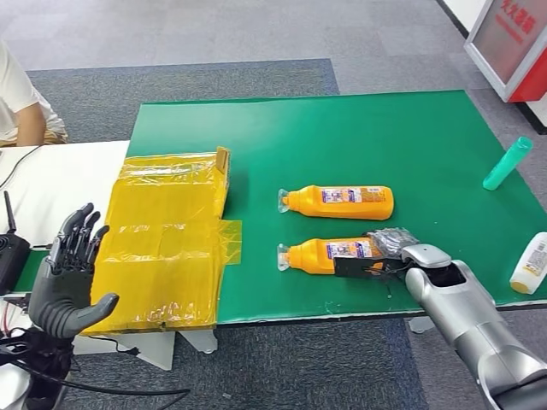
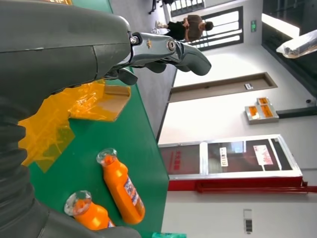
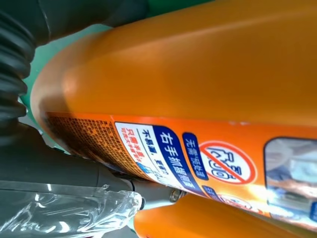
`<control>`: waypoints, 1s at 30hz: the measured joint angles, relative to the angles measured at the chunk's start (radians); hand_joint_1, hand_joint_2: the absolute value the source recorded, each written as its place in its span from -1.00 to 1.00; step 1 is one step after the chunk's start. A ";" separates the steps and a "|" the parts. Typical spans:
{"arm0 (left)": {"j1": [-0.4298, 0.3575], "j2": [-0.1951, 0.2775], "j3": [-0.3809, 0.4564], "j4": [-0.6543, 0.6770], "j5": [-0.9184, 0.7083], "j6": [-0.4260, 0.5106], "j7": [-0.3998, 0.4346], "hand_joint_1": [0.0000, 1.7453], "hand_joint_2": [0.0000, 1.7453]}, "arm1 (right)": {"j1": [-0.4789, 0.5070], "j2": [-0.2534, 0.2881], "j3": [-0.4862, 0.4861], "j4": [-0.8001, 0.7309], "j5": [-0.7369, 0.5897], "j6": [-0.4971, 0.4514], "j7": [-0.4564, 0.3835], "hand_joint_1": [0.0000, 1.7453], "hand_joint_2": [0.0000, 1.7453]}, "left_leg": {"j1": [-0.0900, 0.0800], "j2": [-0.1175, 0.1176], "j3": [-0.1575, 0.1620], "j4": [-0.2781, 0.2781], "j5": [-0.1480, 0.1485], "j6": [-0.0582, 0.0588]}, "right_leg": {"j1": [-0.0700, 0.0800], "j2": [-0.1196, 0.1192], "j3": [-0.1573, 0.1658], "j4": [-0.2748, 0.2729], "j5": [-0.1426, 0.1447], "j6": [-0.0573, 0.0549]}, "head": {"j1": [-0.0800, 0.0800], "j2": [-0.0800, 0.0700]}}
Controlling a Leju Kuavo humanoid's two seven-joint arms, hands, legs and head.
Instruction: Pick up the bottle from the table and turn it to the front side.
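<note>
While our left hand (image 1: 67, 278) waits with spread fingers, our right hand (image 1: 387, 253) grips the near orange bottle (image 1: 316, 254) lying on the green table (image 1: 400, 137)

The head view looks down and forward from high over the green-covered table (image 1: 400, 137). The left wrist view, turned sideways, looks from behind the left hand (image 2: 164, 49) across that table toward a far wall. The right wrist view sits so close, seemingly almost touching, that the orange plastic bottle (image 3: 194, 89) fills it.
</note>
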 joint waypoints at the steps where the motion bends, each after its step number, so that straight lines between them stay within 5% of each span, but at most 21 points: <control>1: 0.000 0.000 0.001 0.000 0.000 0.000 -0.001 -1.00 1.00 | -0.003 0.000 0.003 0.005 -0.003 -0.002 0.000 1.00 1.00 | 0.000 0.000 0.000 0.000 0.000 0.000 | 0.000 0.000 0.000 0.000 0.000 0.000 | 0.000 0.000; 9: 0.000 0.000 0.001 0.000 0.009 -0.006 -0.002 -1.00 1.00 | 0.005 0.000 0.006 0.013 -0.085 -0.073 -0.013 1.00 1.00 | 0.000 0.000 0.000 0.000 0.000 0.000 | 0.000 0.000 -0.001 0.000 0.000 0.000 | 0.000 0.000; 16: 0.004 -0.001 0.002 0.000 0.021 0.008 0.004 -1.00 1.00 | 0.161 0.005 -0.079 -0.146 -0.304 -0.197 -0.075 1.00 1.00 | 0.000 0.000 -0.003 0.000 -0.001 0.000 | 0.000 -0.001 -0.003 0.000 -0.002 0.001 | 0.000 0.000; 22: 0.007 -0.031 0.001 0.000 0.000 0.098 -0.026 -1.00 1.00 | 0.337 0.069 -0.186 -0.393 -0.533 -0.258 -0.174 1.00 1.00 | 0.000 0.000 -0.005 0.000 -0.003 -0.002 | 0.000 -0.001 -0.005 0.000 -0.005 0.000 | 0.000 0.000; 30: -0.016 -0.041 -0.045 0.000 -0.003 0.106 -0.007 -1.00 1.00 | 0.430 0.144 -0.225 -0.603 -0.702 -0.278 -0.256 1.00 1.00 | 0.000 0.000 -0.005 0.000 -0.004 -0.002 | 0.000 0.000 -0.006 0.000 -0.005 0.000 | 0.000 0.000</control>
